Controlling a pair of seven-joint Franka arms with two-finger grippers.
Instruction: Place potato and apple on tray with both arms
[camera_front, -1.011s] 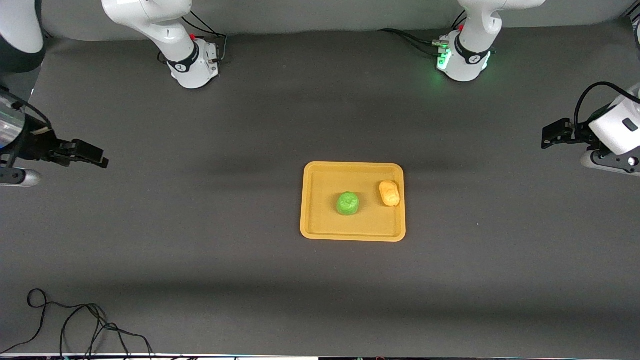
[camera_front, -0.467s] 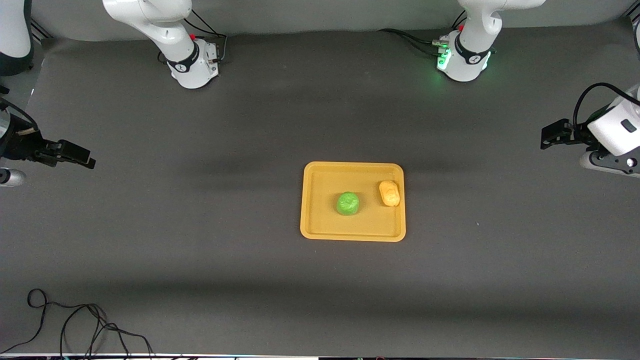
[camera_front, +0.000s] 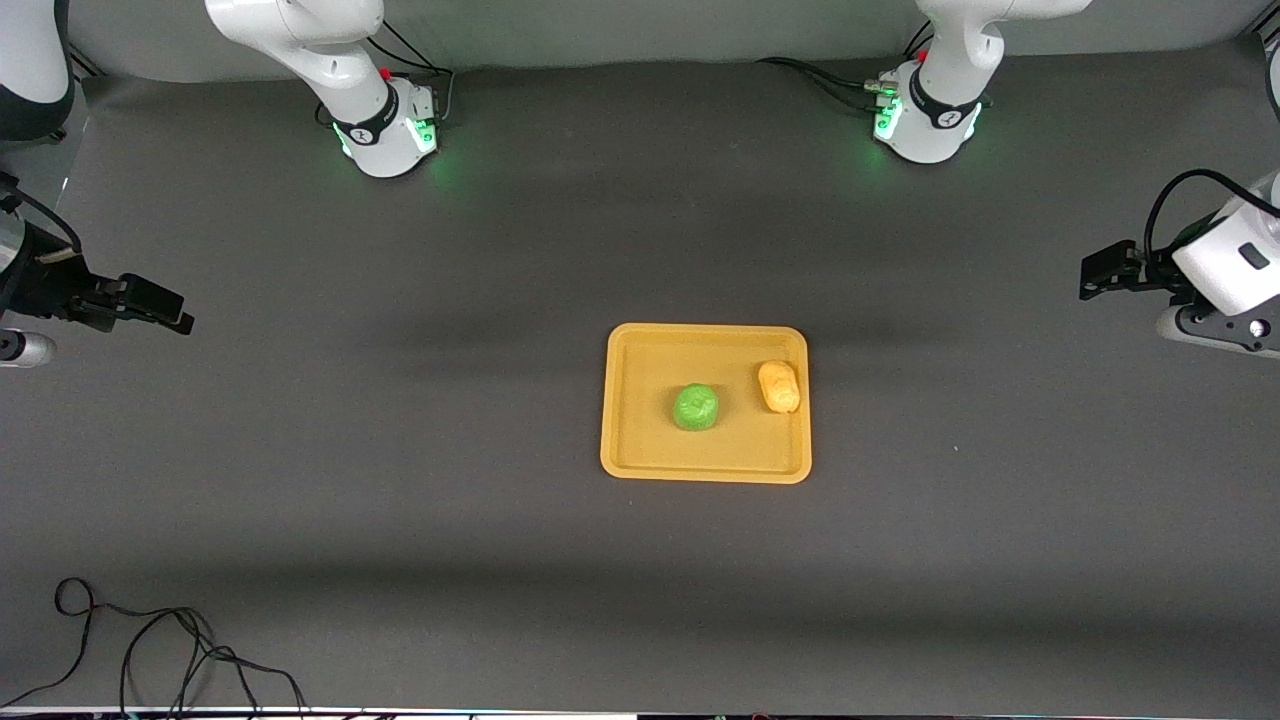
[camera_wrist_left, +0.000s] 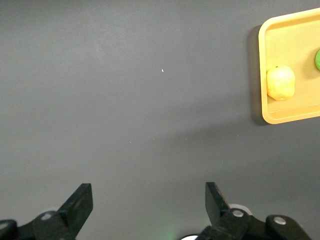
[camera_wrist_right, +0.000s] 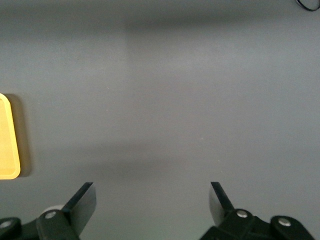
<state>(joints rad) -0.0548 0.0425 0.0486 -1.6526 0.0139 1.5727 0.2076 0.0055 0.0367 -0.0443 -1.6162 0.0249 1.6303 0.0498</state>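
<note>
Yellow-orange plastic, the tray (camera_front: 705, 402) lies flat on the dark grey table (camera_front: 400, 450), about midway between the two arms' ends, and it serves here as the landmark. On the tray's floor sits the green apple (camera_front: 695, 407), close to the middle, and the yellow-tan potato (camera_front: 778, 386) lies just beside the rim at the edge toward the left arm's end, a little farther from the front camera than the apple; the two are near each other but apart. The left gripper (camera_front: 1100, 270) hangs over bare table well away from the tray, out at the left arm's end. Its fingers (camera_wrist_left: 80, 200) are spread wide with nothing between them, and in the left wrist view the tray (camera_wrist_left: 265, 90) shows at the margin with the potato (camera_wrist_left: 280, 83) against its rim and only a sliver of the apple (camera_wrist_left: 317, 59). The right gripper (camera_front: 155, 305) hangs over bare table well away from the tray at the right arm's end, its fingers (camera_wrist_right: 82, 200) likewise wide apart and holding nothing; the right wrist view catches just one end of the tray (camera_wrist_right: 7, 137). Neither gripper touches the tray, the apple or the potato. A loose black cable (camera_front: 150, 650) lies on the table at the corner nearest the front camera toward the right arm's end, well apart from the tray.
</note>
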